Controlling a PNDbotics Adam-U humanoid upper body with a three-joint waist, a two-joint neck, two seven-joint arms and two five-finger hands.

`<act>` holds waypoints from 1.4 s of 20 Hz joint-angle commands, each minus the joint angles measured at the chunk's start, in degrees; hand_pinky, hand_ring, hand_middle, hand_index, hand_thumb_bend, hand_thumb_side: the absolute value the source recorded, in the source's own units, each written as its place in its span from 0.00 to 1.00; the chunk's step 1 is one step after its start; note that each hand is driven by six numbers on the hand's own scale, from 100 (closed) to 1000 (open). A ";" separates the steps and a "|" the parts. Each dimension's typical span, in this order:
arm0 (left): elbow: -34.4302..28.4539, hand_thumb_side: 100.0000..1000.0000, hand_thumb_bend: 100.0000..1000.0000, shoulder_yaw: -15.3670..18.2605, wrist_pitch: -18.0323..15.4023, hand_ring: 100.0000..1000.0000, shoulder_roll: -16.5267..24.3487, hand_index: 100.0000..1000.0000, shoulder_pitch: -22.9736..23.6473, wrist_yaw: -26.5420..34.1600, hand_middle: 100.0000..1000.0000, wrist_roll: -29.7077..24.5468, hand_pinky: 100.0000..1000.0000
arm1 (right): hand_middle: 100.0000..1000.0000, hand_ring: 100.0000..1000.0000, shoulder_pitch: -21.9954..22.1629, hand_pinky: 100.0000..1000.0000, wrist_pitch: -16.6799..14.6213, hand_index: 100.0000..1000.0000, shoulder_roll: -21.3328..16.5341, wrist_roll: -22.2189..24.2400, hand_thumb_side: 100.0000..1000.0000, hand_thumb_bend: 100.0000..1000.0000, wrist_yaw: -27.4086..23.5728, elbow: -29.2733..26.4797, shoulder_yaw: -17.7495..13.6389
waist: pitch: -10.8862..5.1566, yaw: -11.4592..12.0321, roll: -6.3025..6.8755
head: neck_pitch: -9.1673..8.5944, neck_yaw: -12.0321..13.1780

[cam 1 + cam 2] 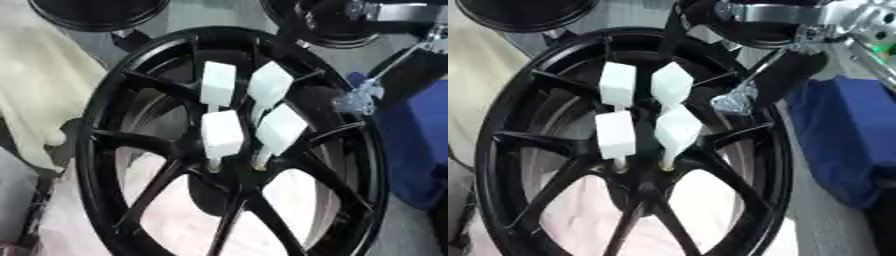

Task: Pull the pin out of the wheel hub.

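A black spoked wheel hub (96, 150) fills both views. Several white pins with blocky heads stand in its centre: two upper ones (218, 82) (269, 85) and two lower ones (221, 134) (281, 129), their thin stems set in the hub's holes. My right arm enters from the upper right. My right hand (785, 75) shows as a black part ending in a silver tip (733, 102). That tip hangs over the wheel's right spokes, just right of the pins and apart from them. My left hand is not visible.
A cream cloth (35, 85) lies to the left of the wheel and a pale pink cloth (175, 215) under it. A blue object (842, 135) sits close on the right. Two black round objects (96, 12) (337, 30) stand at the far edge.
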 commanded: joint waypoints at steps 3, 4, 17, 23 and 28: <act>-1.18 0.81 0.15 0.82 -0.35 0.65 0.57 0.72 -0.51 -0.07 0.61 0.11 0.84 | 0.70 0.77 -1.10 0.83 -0.51 0.77 0.60 -0.79 0.20 0.22 2.46 2.99 -0.55 | -0.26 1.08 -0.12 | -1.16 -1.37; -1.18 0.81 0.15 0.86 -0.33 0.65 0.50 0.72 -0.48 -0.07 0.61 0.15 0.84 | 0.70 0.77 -1.14 0.83 -0.74 0.77 0.89 -0.85 0.20 0.22 2.88 3.64 -0.50 | -0.09 1.31 -0.23 | -1.20 -1.54; -1.18 0.82 0.15 1.04 -0.08 0.63 0.12 0.72 -0.17 0.00 0.61 0.00 0.84 | 0.70 0.77 -1.67 0.83 -3.07 0.79 2.67 0.22 0.17 0.21 5.08 7.67 0.12 | 1.02 2.11 -1.34 | -1.04 -2.06; -1.18 0.83 0.15 1.26 0.25 0.59 0.20 0.72 0.31 0.01 0.61 0.04 0.84 | 0.70 0.77 -1.86 0.83 -2.69 0.79 2.26 0.93 0.20 0.19 1.89 7.21 -0.76 | 0.98 1.75 -1.50 | -0.54 -1.57; -1.18 0.83 0.14 1.33 0.57 0.59 0.46 0.72 0.58 0.27 0.61 -0.27 0.85 | 0.71 0.76 -2.54 0.82 -0.98 0.80 1.48 1.69 0.26 0.18 -5.63 5.80 -2.06 | 0.82 1.37 -1.67 | -0.15 -1.40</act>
